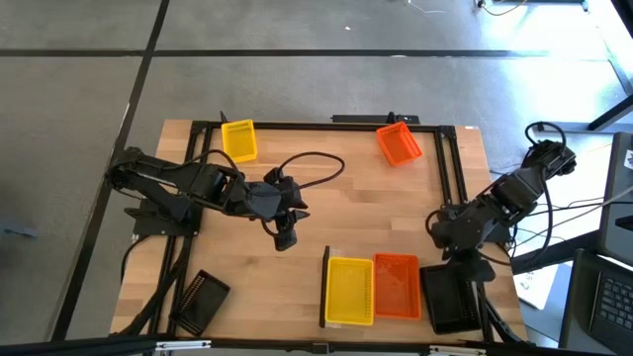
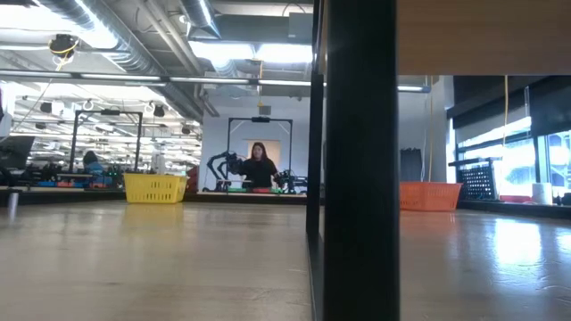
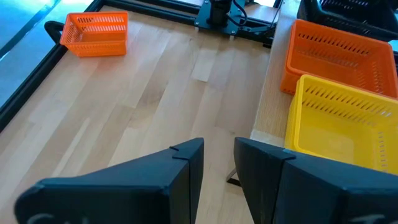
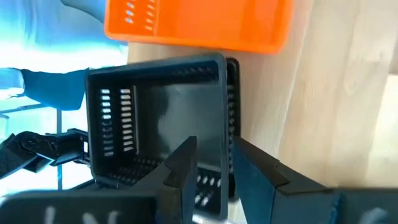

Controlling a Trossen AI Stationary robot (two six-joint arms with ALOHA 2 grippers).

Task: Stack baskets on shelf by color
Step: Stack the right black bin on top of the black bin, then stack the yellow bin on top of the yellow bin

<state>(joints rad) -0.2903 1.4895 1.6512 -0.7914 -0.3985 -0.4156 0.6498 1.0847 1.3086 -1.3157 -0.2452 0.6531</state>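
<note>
Altogether, six baskets showed on the counter (image 1: pixel 297 213) from above: two yellow, two orange, two black. The shelf (image 1: pixel 331 289) lay at the near edge, carrying a yellow basket (image 1: pixel 350 291) and an orange basket (image 1: pixel 397 287) side by side, with a black basket (image 1: pixel 451 299) just beyond the orange one. Loose ones sat near three corners: yellow (image 1: pixel 238 139), orange (image 1: pixel 399 143), black (image 1: pixel 201 300). The low view showed the loose yellow and orange ones on either side of a dark upright. Mid-counter, the left end effector (image 1: pixel 284 237) hung empty, fingers slightly apart. The right end effector (image 4: pixel 211 163) hovered over the black basket's rim, parted, gripping nothing visible.
</note>
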